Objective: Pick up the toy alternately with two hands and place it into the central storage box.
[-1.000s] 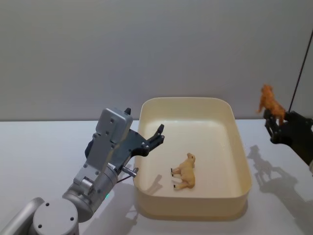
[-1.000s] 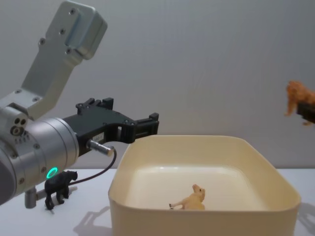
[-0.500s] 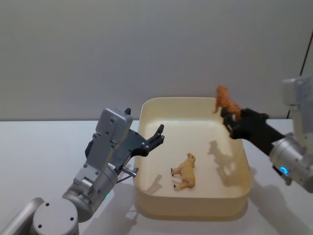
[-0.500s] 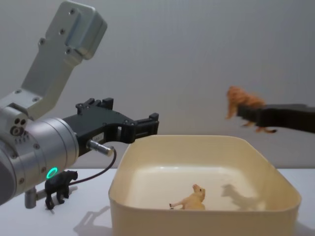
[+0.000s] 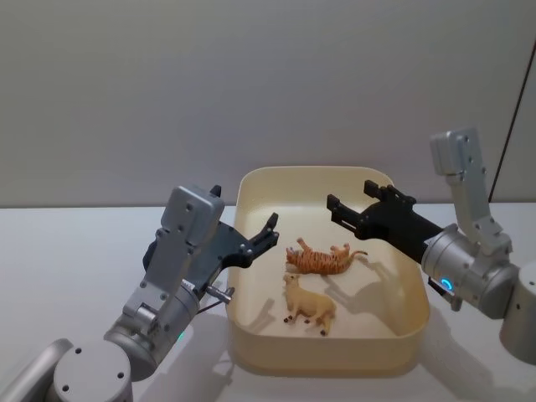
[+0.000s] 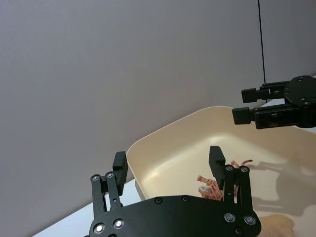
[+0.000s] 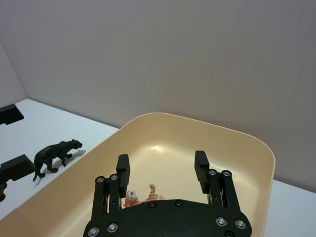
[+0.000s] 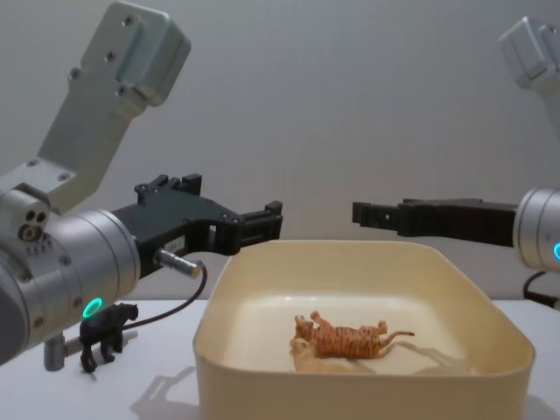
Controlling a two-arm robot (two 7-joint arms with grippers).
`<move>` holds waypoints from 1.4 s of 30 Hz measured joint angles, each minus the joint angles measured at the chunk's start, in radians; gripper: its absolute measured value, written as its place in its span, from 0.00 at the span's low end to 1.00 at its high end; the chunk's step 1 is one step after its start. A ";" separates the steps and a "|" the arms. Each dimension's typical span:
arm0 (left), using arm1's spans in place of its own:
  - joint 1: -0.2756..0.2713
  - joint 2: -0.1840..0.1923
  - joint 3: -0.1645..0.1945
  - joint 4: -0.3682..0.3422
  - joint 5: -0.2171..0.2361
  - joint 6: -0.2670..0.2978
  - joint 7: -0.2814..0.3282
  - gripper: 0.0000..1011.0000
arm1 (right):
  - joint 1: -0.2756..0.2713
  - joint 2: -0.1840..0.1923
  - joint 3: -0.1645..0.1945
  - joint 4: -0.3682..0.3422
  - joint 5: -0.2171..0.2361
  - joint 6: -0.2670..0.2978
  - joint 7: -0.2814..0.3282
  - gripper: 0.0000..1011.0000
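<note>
Hanging spread over the box, right claw faces spread left claw; chest view reveals a black panther.

The central storage box sits in the middle of the surface. Two toys lie inside it: a tiger figure toward the far half and a second animal figure just beside it on the near side. The left hand hangs over the box's left rim. The right hand hangs above its far right part. A panther figure stands on the surface left of the box.
</note>
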 joint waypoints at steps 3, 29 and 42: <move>0.000 0.000 0.000 0.000 0.000 0.000 0.000 0.99 | 0.000 0.002 0.001 -0.002 0.001 0.000 0.000 0.84; 0.000 0.000 0.000 0.000 0.000 0.000 0.000 0.99 | -0.104 0.114 0.098 -0.145 0.090 -0.002 -0.085 0.99; -0.025 -0.011 -0.008 0.021 -0.011 0.051 -0.049 0.99 | -0.118 0.129 0.110 -0.163 0.101 -0.002 -0.095 0.99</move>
